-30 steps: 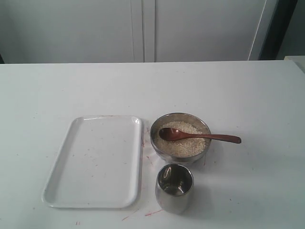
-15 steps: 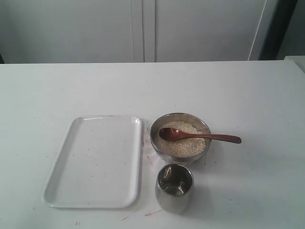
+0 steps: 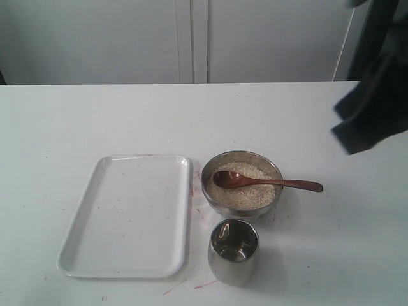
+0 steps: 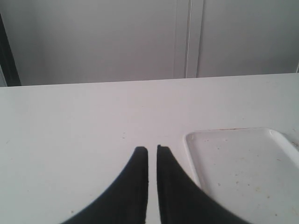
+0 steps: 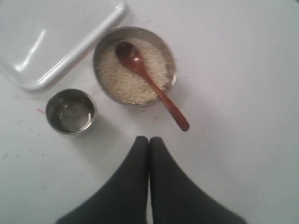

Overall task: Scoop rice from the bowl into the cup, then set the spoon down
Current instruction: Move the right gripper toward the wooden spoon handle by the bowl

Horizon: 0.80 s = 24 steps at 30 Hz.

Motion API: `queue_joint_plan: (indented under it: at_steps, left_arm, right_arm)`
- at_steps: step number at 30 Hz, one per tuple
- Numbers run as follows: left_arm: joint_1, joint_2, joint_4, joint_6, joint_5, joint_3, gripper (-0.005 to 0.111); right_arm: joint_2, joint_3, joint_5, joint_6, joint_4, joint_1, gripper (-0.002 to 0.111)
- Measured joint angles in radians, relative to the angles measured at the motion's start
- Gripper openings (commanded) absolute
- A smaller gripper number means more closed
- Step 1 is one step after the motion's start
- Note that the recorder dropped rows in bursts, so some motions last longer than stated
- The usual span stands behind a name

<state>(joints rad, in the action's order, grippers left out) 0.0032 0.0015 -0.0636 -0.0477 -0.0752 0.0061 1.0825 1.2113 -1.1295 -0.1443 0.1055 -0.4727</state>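
Note:
The steel bowl holds off-white rice right of the table's middle. The brown wooden spoon lies with its oval end on the rice and its handle over the rim, pointing right. In front of the bowl stands the small steel cup. My right arm is a dark blur high at the right edge. The right gripper is shut and holds nothing, hovering above the table just short of the spoon, bowl and cup. The left gripper is shut but for a thin slit, holding nothing.
A white rectangular tray lies left of the bowl, its corner also showing beside the left gripper. Faint red marks dot the white table around the tray and cup. White cabinet doors stand behind the table.
The right arm has come into the exterior view at the upper right, blurred by motion. Bowl, spoon, cup and tray have not moved.

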Motion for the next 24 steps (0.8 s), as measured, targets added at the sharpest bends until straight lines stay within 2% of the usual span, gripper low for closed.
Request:
queue_joint_plan:
  at_steps: [3, 6, 16, 24]
  left_arm:
    - [0.000, 0.000, 0.000, 0.000, 0.000, 0.000, 0.014]
    - [0.000, 0.000, 0.000, 0.000, 0.000, 0.000, 0.014]
    - [0.000, 0.000, 0.000, 0.000, 0.000, 0.000, 0.014]
    - [0.000, 0.000, 0.000, 0.000, 0.000, 0.000, 0.014]
  right_arm:
    - [0.101, 0.021, -0.009, -0.050, -0.021, -0.053, 0.000]
    - [0.153, 0.021, 0.006, -0.069, -0.038, -0.033, 0.000]
    - [0.137, -0.089, 0.125, -0.326, -0.409, 0.264, 0.000]
    - [0.225, -0.188, 0.186, -0.478, -0.565, 0.459, 0.000]
